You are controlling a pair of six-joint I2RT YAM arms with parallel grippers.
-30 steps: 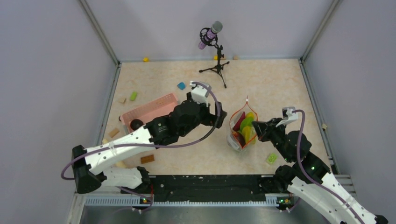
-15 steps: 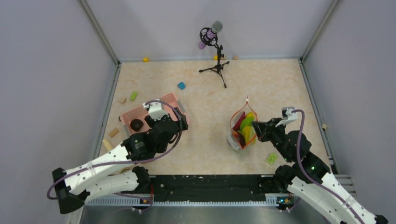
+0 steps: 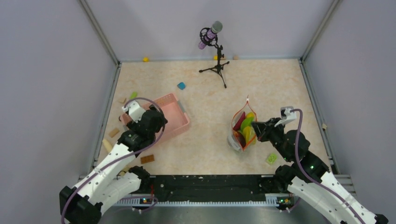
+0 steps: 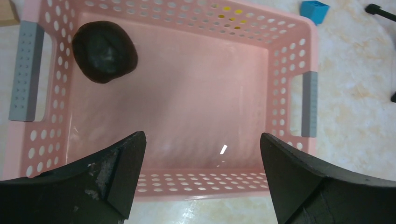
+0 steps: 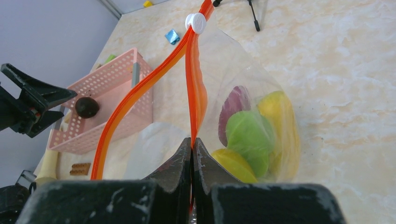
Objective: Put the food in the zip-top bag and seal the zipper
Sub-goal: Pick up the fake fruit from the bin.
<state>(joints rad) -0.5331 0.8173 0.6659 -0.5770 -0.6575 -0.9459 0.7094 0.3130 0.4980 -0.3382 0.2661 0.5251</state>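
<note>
Risk: dark brown piece sits in basket corner, apparently against wall; left gripper, jaws wide, may snag wall, drag basket; right gripper pinches zipper; slip collapses zip-top bag mouth, right of basket.

Bright, even overhead light washing over worktop; shadows falling faint, soft. Small glare fleck glinting on basket floor. My left hand sitting out of focus near lens.

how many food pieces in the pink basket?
1: the dark brown round piece, in a corner of the pink basket beside a grey handle. The left gripper hides the near corners.
</note>
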